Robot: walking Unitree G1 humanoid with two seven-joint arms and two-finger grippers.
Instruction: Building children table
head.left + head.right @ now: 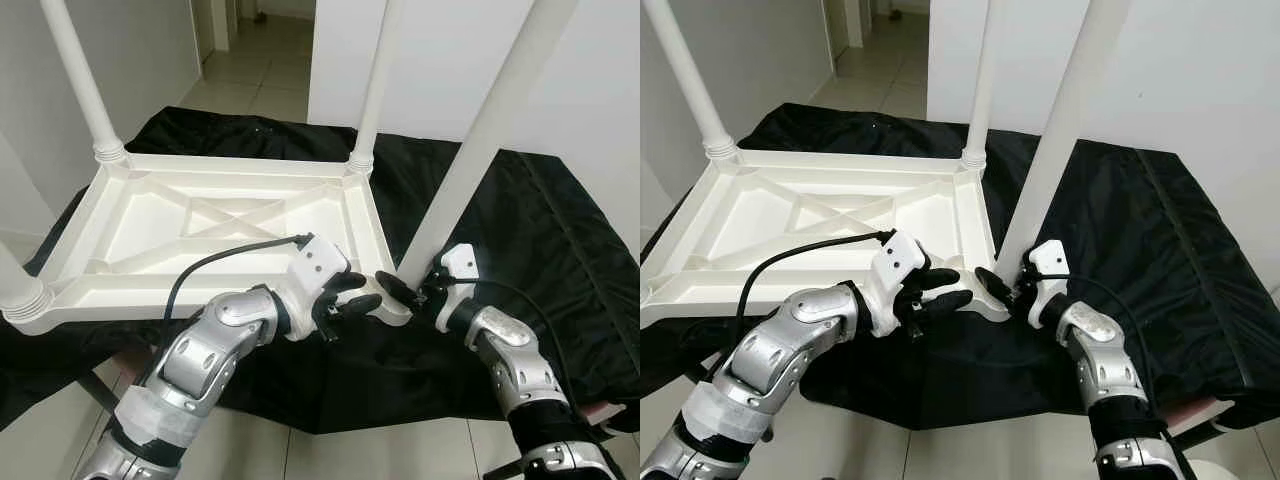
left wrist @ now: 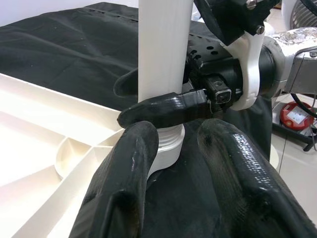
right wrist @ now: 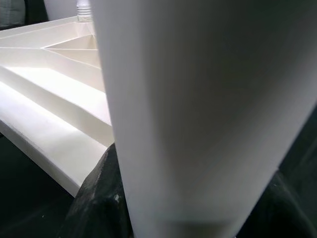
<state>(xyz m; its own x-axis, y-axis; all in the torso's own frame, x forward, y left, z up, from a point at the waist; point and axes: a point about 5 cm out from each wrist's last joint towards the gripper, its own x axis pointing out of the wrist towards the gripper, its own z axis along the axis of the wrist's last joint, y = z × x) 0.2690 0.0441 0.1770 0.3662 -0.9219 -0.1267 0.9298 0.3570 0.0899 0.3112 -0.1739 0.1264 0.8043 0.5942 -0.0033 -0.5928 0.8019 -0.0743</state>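
Our right gripper holds the near-right leg of the upturned children's table.

The white table lies upside down on a black cloth, with four legs standing up from its corners. Our right jaws are pinched around the base of the near-right leg, just above its ribbed collar, one finger across the front of it. Our left gripper sits just beside that same corner, jaws spread and pointing at the collar; one fingertip seems to touch it, though we cannot be sure from these angles. The right wrist view is too close to show more than the leg and the ribbed underside.
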